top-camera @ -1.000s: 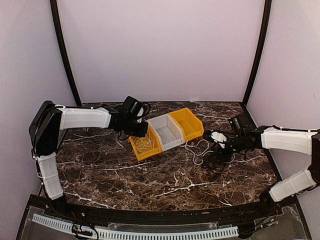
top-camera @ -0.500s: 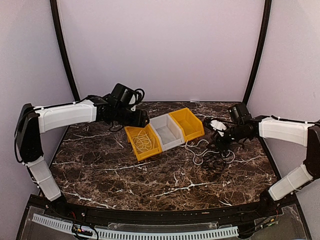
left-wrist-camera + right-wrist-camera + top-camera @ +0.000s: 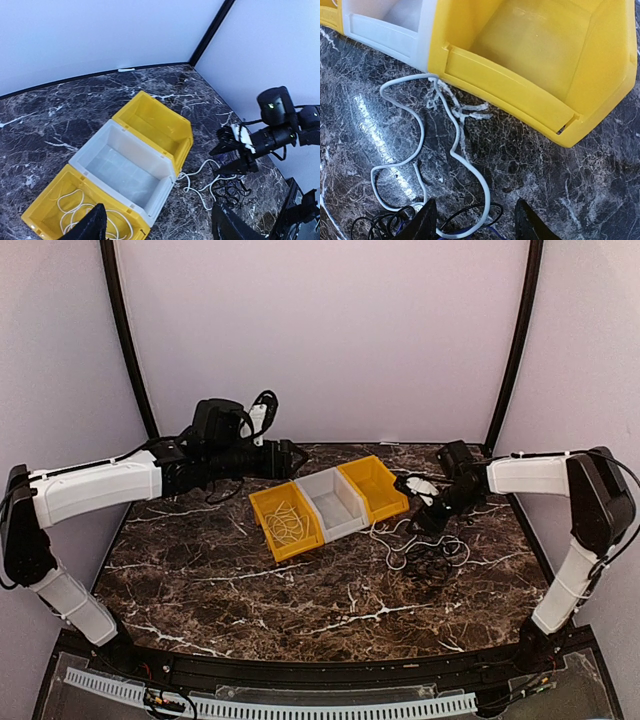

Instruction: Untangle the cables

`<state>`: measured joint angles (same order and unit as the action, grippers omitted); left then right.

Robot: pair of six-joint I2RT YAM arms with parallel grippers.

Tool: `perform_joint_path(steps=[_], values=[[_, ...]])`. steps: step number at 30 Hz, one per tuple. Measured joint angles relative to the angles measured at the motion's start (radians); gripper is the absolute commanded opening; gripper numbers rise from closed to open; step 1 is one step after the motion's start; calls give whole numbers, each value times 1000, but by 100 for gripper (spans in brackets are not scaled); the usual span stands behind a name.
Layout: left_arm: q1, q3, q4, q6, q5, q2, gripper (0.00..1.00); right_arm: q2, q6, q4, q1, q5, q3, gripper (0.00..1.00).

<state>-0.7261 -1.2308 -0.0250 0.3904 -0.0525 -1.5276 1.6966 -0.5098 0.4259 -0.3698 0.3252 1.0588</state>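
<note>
Cables (image 3: pixel 425 552) tangled just right of bins (image 3: pixel 322 502), left gripper (image 3: pixel 160 227) spread open above bins, right gripper (image 3: pixel 475 220) parted, empty.

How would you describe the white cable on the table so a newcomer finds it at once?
On the marble table, three bins stand in a row. Beside the right-hand yellow bin, the white cable lies in loose loops on bare stone, unlike the white cord inside the left yellow bin and the black cords tangled next to it.
</note>
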Motion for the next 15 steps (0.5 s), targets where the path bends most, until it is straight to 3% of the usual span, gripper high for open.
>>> perform_joint_path(steps=[6, 15], values=[[-75, -6, 91, -27, -63, -43, 68, 54, 37, 24, 16, 30, 40, 14], [-114, -27, 178, -32, -160, -228, 68, -13, 29, 88, 21, 153, 63, 0]])
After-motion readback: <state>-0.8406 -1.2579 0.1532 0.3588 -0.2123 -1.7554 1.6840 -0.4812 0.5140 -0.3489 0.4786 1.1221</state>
